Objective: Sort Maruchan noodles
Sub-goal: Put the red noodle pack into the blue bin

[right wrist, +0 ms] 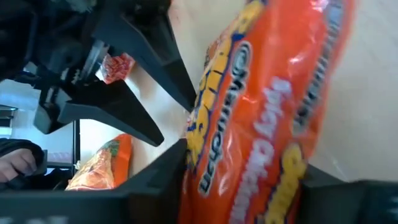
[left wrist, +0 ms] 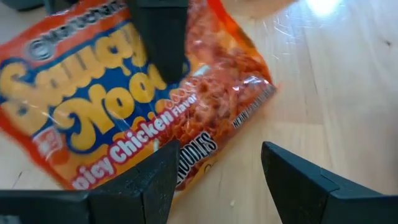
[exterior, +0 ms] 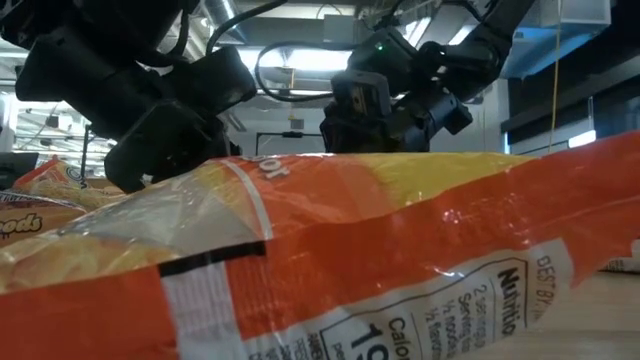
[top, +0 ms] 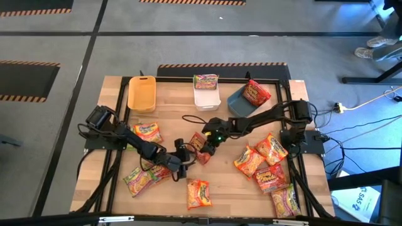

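My right tool point(top: 202, 145) clamped on orange noodle packet point(top: 200, 149) at tabletop point(top: 169, 113) centre. My left tool point(top: 182, 164) just beside it, fingers apart, holding nothing.

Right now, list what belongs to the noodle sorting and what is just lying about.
Job:
Maruchan noodle packets
orange packet between the right gripper fingers
left gripper, open
yellow bin
white bin
grey bin

Lying about:
floor cables

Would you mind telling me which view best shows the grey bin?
The high view: the grey bin sits at the table's far edge, right of the white bin, with a red packet leaning in it. The low view and both wrist views do not show it.
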Controlling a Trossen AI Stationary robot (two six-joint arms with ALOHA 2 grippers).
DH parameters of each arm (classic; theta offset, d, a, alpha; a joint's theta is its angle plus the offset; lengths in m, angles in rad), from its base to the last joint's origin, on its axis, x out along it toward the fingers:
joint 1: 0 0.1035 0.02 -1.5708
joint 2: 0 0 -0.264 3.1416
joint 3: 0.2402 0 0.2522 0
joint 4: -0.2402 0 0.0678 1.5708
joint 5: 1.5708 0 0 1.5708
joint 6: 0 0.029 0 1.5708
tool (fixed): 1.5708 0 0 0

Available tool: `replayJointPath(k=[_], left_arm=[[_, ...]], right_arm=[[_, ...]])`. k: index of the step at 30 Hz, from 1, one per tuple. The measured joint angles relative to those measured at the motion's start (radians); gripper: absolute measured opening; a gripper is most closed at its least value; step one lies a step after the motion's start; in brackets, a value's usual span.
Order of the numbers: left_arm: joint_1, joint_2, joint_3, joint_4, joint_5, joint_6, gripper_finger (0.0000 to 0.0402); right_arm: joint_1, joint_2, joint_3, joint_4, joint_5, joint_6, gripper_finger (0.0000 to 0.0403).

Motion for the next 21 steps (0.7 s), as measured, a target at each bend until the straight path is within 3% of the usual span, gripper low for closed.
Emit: replayJointPath(k=[4,12,16,21], left_arm=[[-0.002,-0.014,0.000,-0.006,0.007,0.023,0.0223],[-0.025,-0.142,-0.003,-0.137,0.064,0.051,0.0223],[-0.034,-0.212,-0.002,-0.252,0.061,0.051,0.0223],[-0.033,-0.241,-0.001,-0.267,0.039,0.055,0.0223]], right_arm=[[0.000,-0.006,0.001,0.005,0.010,-0.029,0.0102],[0.000,-0.058,-0.003,-0.041,0.045,-0.128,0.0124],[-0.001,-0.140,-0.001,-0.131,0.099,-0.195,0.0112],[-0.022,-0.308,-0.003,-0.325,0.191,-0.269,0.0100]])
